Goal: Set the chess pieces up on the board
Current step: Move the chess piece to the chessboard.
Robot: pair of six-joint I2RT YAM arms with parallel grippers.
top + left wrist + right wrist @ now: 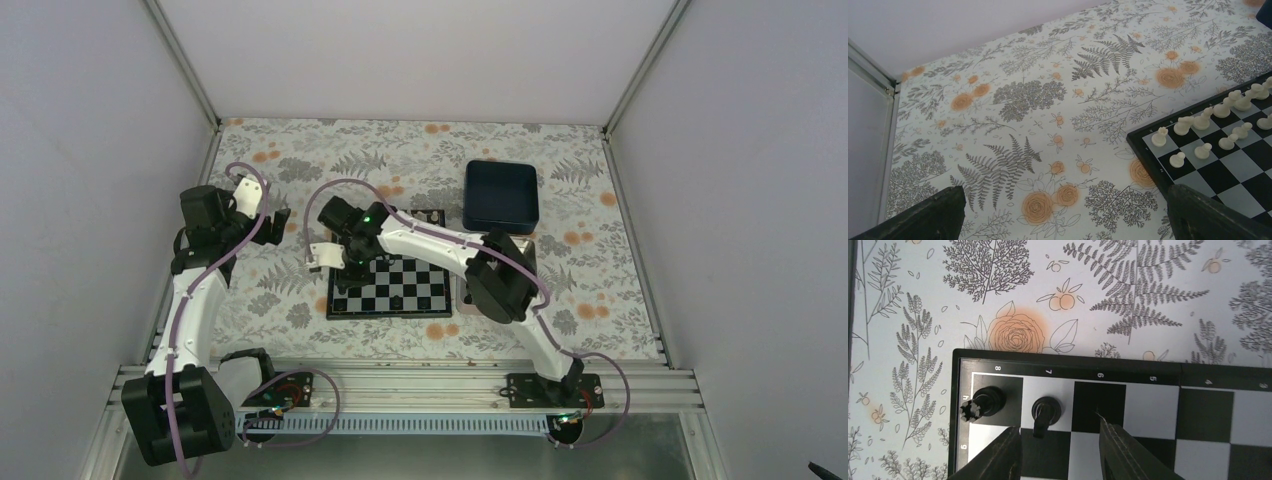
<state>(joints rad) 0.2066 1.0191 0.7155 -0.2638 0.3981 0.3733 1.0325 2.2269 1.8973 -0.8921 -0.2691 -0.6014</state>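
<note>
Black pieces are your business here: a castle (983,402) stands on the corner square of the board (1153,405), and a second black piece (1045,412) sits on the light square next to it, both in the edge row and apart from each other. Your right pincer (1060,432) hangs just over that row, spread, with nothing between its jaws; the second black piece lies just ahead of the gap, nearer one finger (998,455) than the other. I judge the step in hand to be work on that piece, though whether letting it go or squaring it up I cannot tell. To do it well, hold clear of the castle, travel straight up or down rather than sideways, and see the piece centred on its square before you leave. Your left pincer (1064,189) is spread wide over the flowered cloth (1013,95), holding nothing, beside the board's corner where the white pieces (1203,150) stand. The blue tray (500,195) lies beyond the board
</note>
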